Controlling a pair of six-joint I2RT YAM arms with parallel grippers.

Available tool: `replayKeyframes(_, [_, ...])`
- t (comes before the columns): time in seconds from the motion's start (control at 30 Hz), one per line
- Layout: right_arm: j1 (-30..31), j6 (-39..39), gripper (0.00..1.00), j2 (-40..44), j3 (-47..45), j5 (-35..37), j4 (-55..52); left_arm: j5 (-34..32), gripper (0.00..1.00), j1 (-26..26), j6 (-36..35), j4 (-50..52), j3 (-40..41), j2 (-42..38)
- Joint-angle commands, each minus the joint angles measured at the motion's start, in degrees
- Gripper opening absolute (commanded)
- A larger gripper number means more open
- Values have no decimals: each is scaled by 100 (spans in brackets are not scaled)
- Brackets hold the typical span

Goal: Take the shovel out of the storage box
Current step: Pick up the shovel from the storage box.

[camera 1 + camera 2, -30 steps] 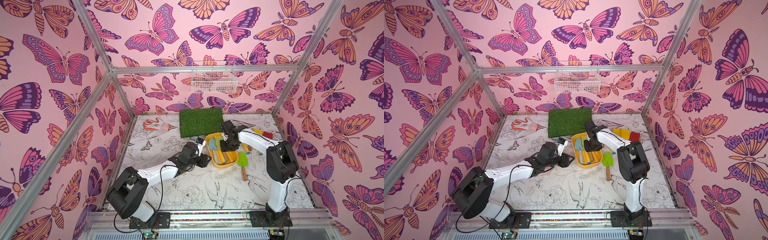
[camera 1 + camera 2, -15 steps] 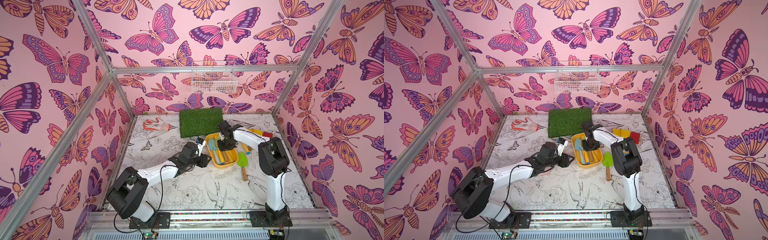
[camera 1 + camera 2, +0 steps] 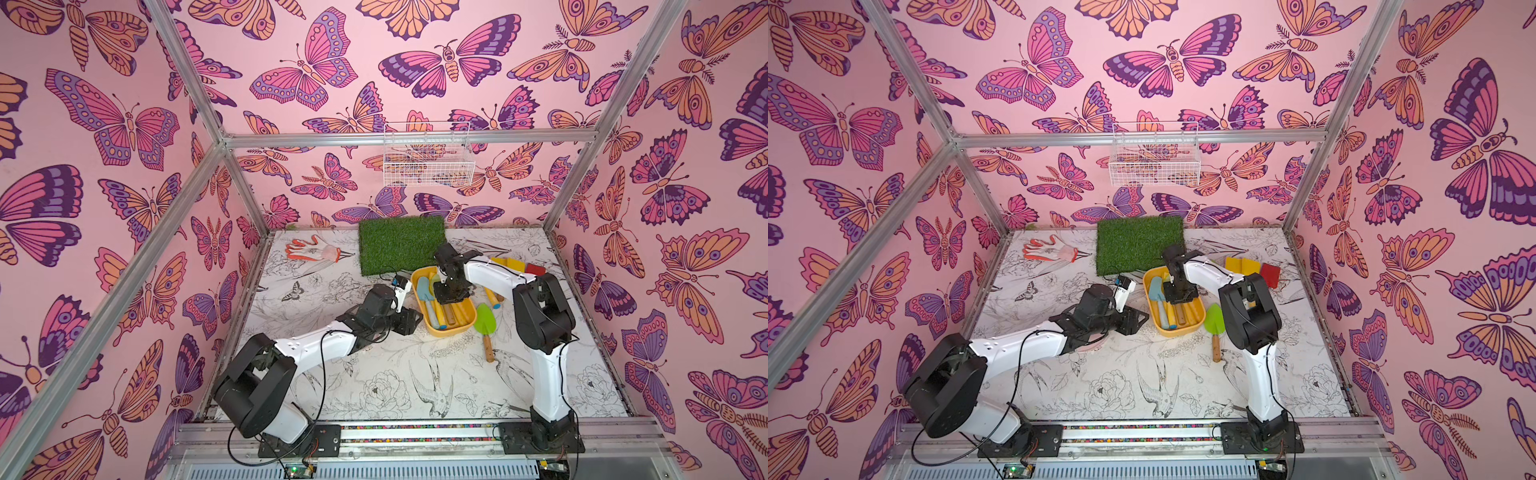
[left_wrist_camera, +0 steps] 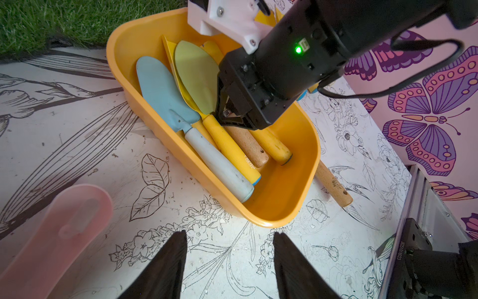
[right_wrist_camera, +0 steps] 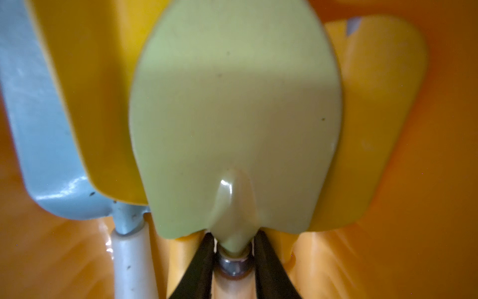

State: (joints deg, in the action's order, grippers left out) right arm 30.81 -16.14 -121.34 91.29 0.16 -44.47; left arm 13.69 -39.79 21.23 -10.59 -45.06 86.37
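The yellow-orange storage box [image 3: 451,332] [image 3: 1177,331] [image 4: 274,220] lies right of centre on the table, with several shovels inside. My right gripper [image 3: 451,297] [image 5: 234,255] reaches down into it, its two black fingers closing around the metal neck of the pale green shovel [image 4: 196,75] [image 5: 232,103], but it is not yet shut on that shovel. A blue shovel [image 4: 160,88] with a white handle lies beside it, and yellow blades lie underneath. My left gripper [image 4: 229,243] [image 3: 409,322] hovers open just outside the box's near end, holding nothing.
A bright green shovel [image 3: 484,322] with a wooden handle lies on the table right of the box. A grass mat [image 3: 401,243] and a glove [image 3: 311,251] sit at the back. A pink dustpan [image 4: 51,238] is under the left arm. A wire basket [image 3: 428,160] hangs on the back wall.
The right gripper has shifted slightly left inside the box, and its jaws have narrowed around the pale green shovel's neck. The left arm has stayed still.
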Motion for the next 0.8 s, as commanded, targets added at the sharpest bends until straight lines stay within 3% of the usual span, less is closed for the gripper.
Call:
replayKeyframes(0.0, [3,-78,30,-204,-93,208,-328,12,59,-20,-67,77,-21,-73])
replayKeyframes(0.1, [4,-123,32,-217,-87,254,-326,10,59,-20,-67,81,-21,-90])
replayKeyframes(0.23, [4,-113,23,-158,-58,350,-357,11,59,-20,-67,74,-12,-103])
replayKeyframes(0.47, [39,-87,16,267,49,405,-373,19,59,-20,-62,75,-21,-85])
replayKeyframes(0.77, [75,-96,17,651,311,348,-611,22,59,-20,-57,81,-12,-120])
